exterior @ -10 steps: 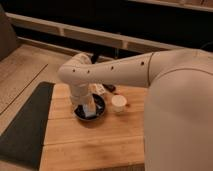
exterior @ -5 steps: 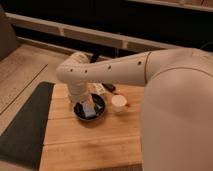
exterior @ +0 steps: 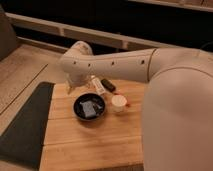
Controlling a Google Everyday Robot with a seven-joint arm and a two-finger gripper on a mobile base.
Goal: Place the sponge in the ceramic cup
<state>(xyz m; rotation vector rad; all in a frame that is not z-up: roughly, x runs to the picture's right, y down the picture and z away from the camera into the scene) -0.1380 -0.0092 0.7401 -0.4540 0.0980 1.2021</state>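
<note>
The robot arm [exterior: 117, 63] reaches in from the right over the wooden counter [exterior: 95, 142]. Its gripper [exterior: 76, 86] hangs at the far left rim of the black bowl [exterior: 79, 113]; I cannot tell how the jaws stand. A dark mat [exterior: 25, 125] lies well left of the bowl, and a white bottle [exterior: 97, 84] lies just behind it. The ceramic cup [exterior: 118, 103] stands upright just right of the bowl, with nothing visible in it. The sponge [exterior: 88, 108] lies flat inside the bowl, apart from the gripper.

As I judge it, the step in hand is getting hold of the sponge. That calls for coming down inside the bowl's wall, closing across the sponge, lifting clear of the rim and centring it carefully over the cup.
</note>
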